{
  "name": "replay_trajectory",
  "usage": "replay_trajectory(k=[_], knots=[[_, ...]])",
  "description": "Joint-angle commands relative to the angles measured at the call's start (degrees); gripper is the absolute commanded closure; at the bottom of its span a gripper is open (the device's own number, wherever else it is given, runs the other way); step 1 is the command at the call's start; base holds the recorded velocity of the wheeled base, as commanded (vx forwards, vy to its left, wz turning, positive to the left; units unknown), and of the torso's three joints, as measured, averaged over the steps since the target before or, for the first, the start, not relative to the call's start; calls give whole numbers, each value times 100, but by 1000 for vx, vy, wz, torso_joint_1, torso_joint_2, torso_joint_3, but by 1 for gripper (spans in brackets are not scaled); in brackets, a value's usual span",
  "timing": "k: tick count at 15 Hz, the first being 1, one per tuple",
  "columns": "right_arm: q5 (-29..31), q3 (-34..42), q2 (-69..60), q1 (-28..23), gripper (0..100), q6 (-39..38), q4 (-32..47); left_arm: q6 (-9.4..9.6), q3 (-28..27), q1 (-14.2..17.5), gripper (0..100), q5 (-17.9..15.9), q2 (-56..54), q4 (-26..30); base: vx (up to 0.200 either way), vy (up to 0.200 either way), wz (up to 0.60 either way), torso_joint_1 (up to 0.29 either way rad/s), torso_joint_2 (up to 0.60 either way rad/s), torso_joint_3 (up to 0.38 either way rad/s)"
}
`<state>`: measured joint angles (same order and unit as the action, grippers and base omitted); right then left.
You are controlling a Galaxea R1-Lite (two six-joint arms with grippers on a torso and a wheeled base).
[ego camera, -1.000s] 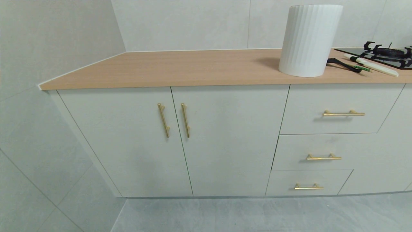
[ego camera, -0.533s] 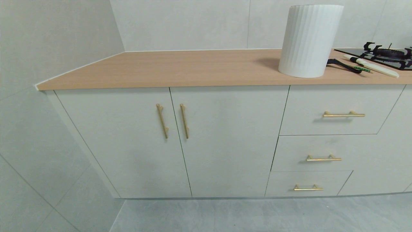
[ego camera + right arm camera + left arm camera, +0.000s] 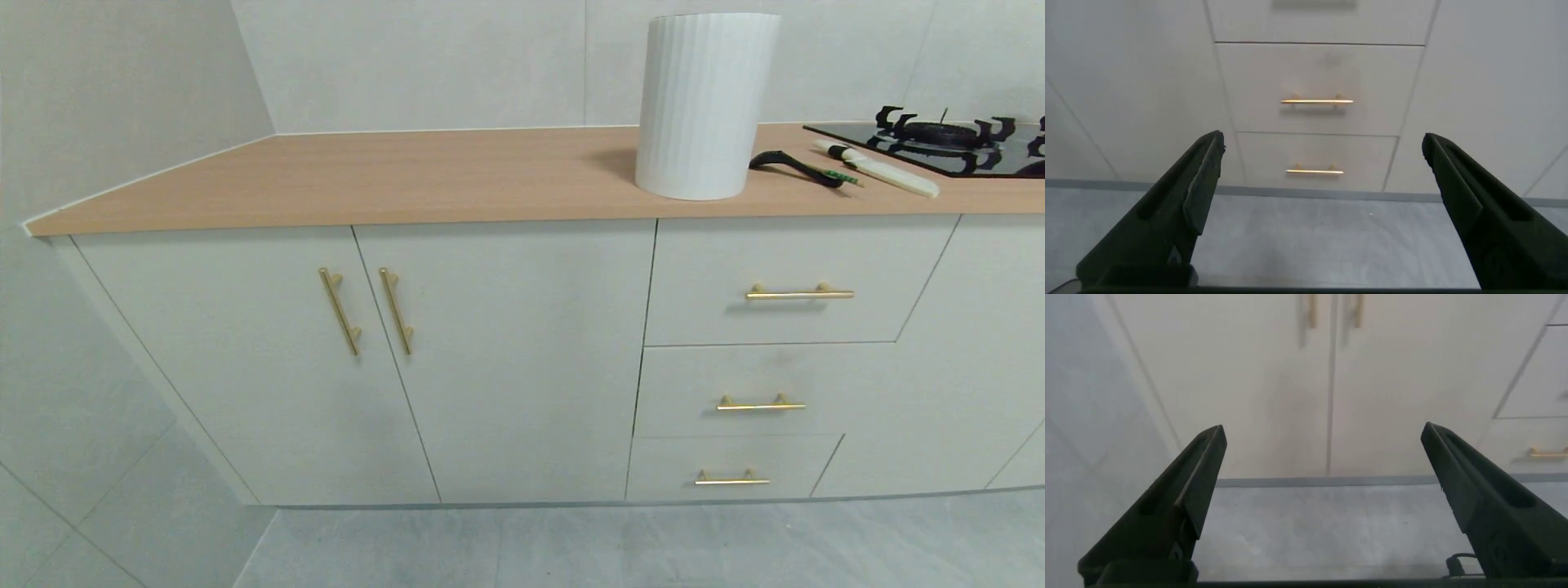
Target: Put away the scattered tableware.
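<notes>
On the countertop (image 3: 408, 175), toward its right end and near the front edge, the scattered tableware lies loose: a black utensil (image 3: 796, 163), a thin green-handled piece (image 3: 839, 174) and a white knife-like piece (image 3: 882, 167). All 3 sit between the white ribbed container (image 3: 702, 106) and the hob (image 3: 939, 147). None of it looks stowed, so I judge the task barely begun, with every piece yet to be picked up and put away. The left gripper (image 3: 1323, 437) hangs low before the 2 cupboard doors (image 3: 506, 351), fingers spread wide and holding nothing. The right gripper (image 3: 1323, 140) gapes just as wide and empty before the 3 drawers (image 3: 784, 376), all of them shut. What kind of tool the black utensil is I cannot tell, nor whether its end runs behind the container. The hob's right side is cut off, so more tableware may lie beyond.
</notes>
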<state>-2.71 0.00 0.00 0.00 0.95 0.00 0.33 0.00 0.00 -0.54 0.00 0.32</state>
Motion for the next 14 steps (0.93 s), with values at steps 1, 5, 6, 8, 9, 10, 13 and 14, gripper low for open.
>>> replay_trajectory(k=[1,5,6,8,9,10,13,14], knots=[[-2,0,9,0,0,2,0,2,0,0,0,1,0,-5,0,-200,0,2,7,-7],[-2,0,9,0,0,-25,0,-7,0,0,0,1,0,-5,0,-50,0,2,1,-1],[-2,0,9,0,0,-25,0,-7,0,0,0,1,0,-5,0,0,0,0,0,0],[-2,0,9,0,0,-25,0,-7,0,0,0,1,0,-5,0,0,0,0,0,0],[-2,0,9,0,0,-25,0,2,0,0,0,1,0,-5,0,0,0,0,0,0],[-2,0,9,0,0,-25,0,11,0,0,0,1,0,-14,0,0,0,0,0,0],[-2,0,9,0,0,-25,0,2,0,0,0,1,0,-5,67,0,0,1,-1,1],[-2,0,9,0,0,-25,0,2,0,0,0,1,0,-14,200,0,0,2,2,12]])
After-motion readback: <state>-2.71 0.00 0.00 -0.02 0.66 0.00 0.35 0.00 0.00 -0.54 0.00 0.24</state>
